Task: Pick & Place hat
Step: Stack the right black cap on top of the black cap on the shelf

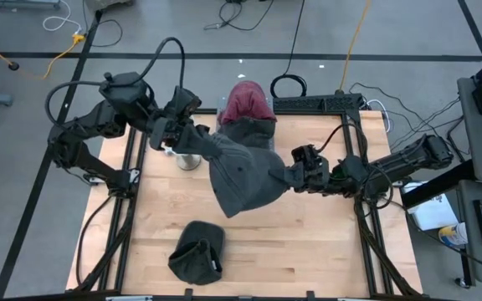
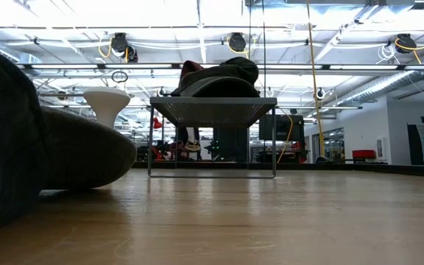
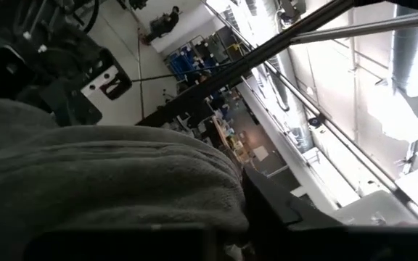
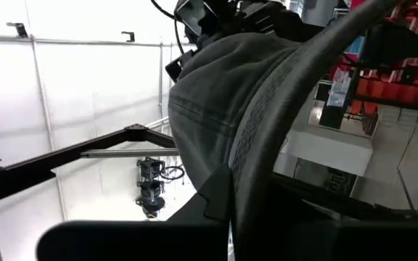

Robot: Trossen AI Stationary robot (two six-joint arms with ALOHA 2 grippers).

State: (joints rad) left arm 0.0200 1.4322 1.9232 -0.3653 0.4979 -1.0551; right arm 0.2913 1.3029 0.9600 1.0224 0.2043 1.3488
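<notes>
With the grey hat stretched above the counter between the left end effector and right end effector, both clamped on its fabric (near the rack), keep tension even.

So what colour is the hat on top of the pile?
Dark grey hat, best in the high view.
</notes>
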